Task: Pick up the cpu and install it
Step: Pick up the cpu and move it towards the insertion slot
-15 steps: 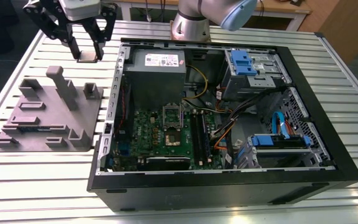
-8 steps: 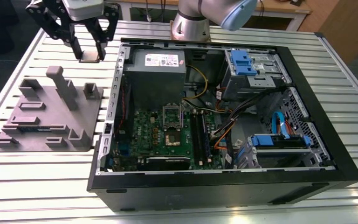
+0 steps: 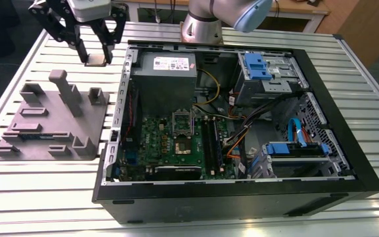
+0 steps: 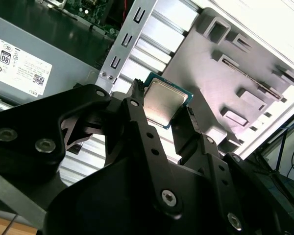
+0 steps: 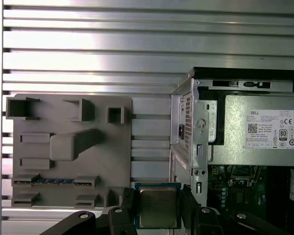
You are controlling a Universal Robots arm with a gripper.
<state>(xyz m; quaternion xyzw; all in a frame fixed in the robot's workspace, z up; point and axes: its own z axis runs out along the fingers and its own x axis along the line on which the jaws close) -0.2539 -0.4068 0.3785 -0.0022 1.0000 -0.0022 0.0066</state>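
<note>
We see the black jaws clenched on the cpu (image 3: pixel 97 60), gripping the small square chip by two opposite edges and holding it in the air, clear of the slatted metal worktop (image 3: pixel 45 197). It hangs near the worktop edge where the arm's base (image 3: pixel 201 27) stands, on the exterior view's left of the open computer case (image 3: pixel 242 200). In both wrist views the chip's silver-grey metal top (image 4: pixel 164 104) faces the camera, framed by its green rim (image 5: pixel 158 208).

Below the chip lies the grey moulded fixture (image 3: pixel 51 123), flat on the worktop just beside the case and touching neither the chip nor the jaws. We can make out its raised posts and open pockets.

The case lies on its side with the panel off. Inside it, at the corner nearest the jaws, is the grey power supply box (image 3: pixel 166 81) with a white label. Beyond that lies the green circuit board (image 3: pixel 176 143), well apart from the held chip.
</note>
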